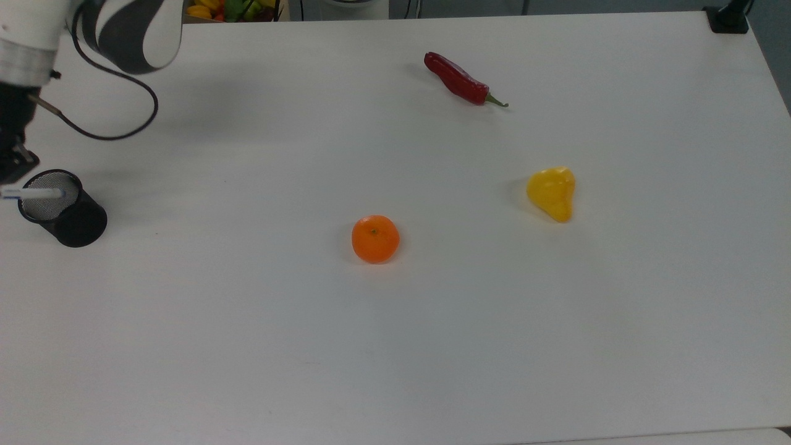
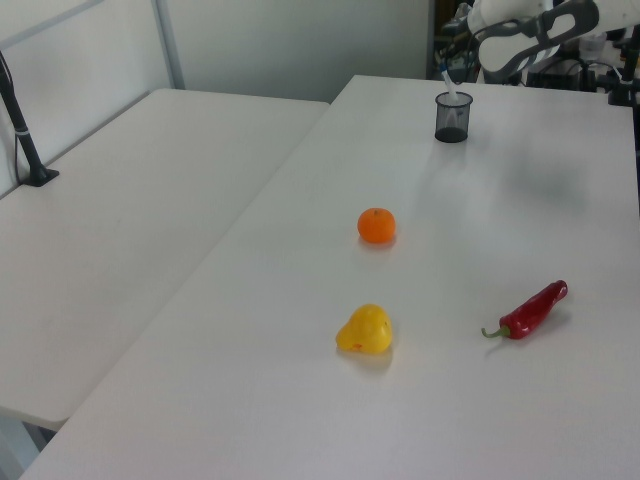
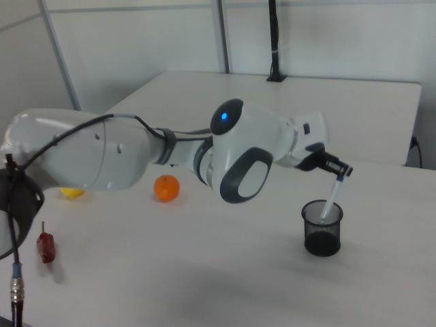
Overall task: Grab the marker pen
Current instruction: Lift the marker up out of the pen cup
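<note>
- The marker pen (image 3: 332, 198) stands tilted, lower end inside the black mesh cup (image 3: 321, 228), upper end at the gripper (image 3: 338, 172).
- Gripper jaws closed on the pen's top, above the cup.
- The cup sits near the top view's left edge of the white table (image 1: 432, 321).
- An orange (image 1: 375, 239), a yellow pepper (image 1: 552, 192) and a red chili (image 1: 458, 79) lie well apart from the cup; nothing stands beside it.

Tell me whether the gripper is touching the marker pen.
Touching. In the right view the gripper is clamped on the upper end of the marker pen, whose lower end sits inside the black mesh cup.
</note>
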Controlling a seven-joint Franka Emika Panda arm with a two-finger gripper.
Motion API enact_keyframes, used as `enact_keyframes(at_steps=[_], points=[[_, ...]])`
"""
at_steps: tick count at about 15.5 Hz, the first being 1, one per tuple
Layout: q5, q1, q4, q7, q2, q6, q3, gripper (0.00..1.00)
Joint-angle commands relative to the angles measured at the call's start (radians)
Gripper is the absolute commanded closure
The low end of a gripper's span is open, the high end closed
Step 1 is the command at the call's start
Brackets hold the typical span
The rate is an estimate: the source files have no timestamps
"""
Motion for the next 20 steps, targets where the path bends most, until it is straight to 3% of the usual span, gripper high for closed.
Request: enact_keyframes(at_steps=[1,5,13,17,20], points=[[0.013,-0.007,-0.077,0.0,-0.153,-0.001,0.016,1.0],[0.017,0.008,-0.11,0.006,-0.302,-0.107,0.018,1.0],[0.037,0.198,-0.12,0.009,-0.554,-0.735,0.018,1.0],[0.06,0.301,-0.125,-0.049,-0.585,-1.041,0.018,1.0],[0.132,0.362,-0.181,-0.077,-0.58,-1.11,0.018,1.0]])
